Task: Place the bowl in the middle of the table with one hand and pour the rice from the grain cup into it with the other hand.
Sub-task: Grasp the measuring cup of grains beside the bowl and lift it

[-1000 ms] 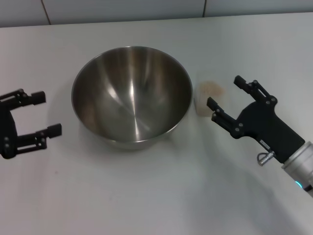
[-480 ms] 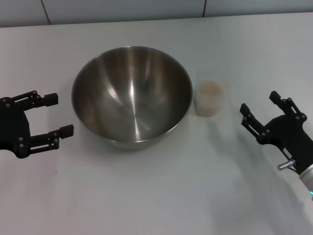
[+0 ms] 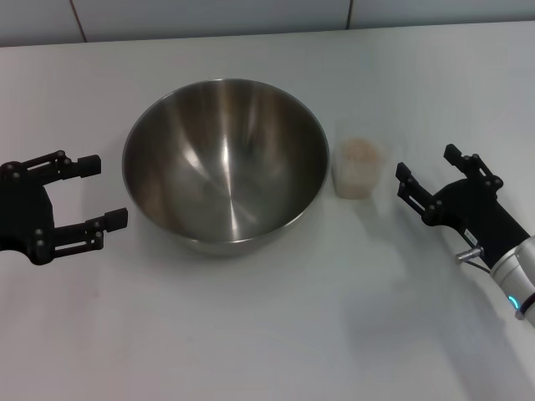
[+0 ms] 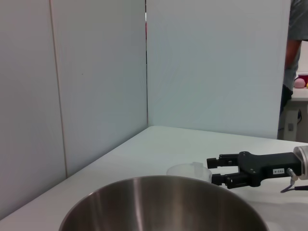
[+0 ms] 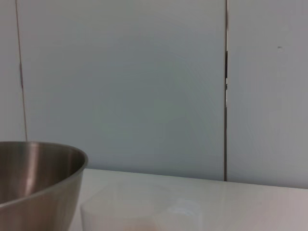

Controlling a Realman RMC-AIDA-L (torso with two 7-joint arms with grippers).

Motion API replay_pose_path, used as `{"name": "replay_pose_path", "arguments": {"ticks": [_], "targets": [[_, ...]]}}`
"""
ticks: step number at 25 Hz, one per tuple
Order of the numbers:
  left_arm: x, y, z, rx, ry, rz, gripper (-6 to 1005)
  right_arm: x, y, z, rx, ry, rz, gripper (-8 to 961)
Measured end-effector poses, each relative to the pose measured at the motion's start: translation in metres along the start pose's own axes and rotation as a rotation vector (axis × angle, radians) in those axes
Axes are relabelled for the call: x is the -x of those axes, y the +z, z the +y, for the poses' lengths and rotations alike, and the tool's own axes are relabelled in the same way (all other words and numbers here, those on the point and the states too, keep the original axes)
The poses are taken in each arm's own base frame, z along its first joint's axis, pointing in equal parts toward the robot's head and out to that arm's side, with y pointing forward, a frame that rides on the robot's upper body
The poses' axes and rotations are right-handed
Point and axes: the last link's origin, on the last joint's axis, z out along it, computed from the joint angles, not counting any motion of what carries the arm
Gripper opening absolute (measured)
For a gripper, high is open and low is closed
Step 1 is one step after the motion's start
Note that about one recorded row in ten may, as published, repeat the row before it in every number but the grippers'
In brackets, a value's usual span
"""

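Observation:
The steel bowl [image 3: 226, 163] stands empty on the white table [image 3: 267, 334], near its middle. The clear grain cup [image 3: 358, 167] stands upright just right of the bowl, with rice [image 3: 359, 151] in it. My left gripper [image 3: 102, 190] is open, just left of the bowl and apart from it. My right gripper [image 3: 426, 163] is open, a little right of the cup and not touching it. The left wrist view shows the bowl's rim [image 4: 163, 202], the cup [image 4: 188, 171] and the right gripper [image 4: 211, 169] beyond. The right wrist view shows the bowl [image 5: 36, 178] and the cup [image 5: 139, 211].
A tiled wall [image 3: 251, 15] runs along the table's far edge. Bare table lies in front of the bowl and behind it.
The right gripper drew back to the right from the cup, then came a little back toward it. The left gripper moved right toward the bowl.

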Motion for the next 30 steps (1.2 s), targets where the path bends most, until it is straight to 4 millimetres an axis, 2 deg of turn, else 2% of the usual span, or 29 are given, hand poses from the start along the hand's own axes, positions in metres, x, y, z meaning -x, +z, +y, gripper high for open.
{"name": "replay_pose_path", "arguments": {"ticks": [30], "targets": [[-0.001, 0.003, -0.007, -0.032, 0.031, -0.01, 783, 0.01, 0.026, -0.004, -0.01, -0.002, 0.011, 796]]}}
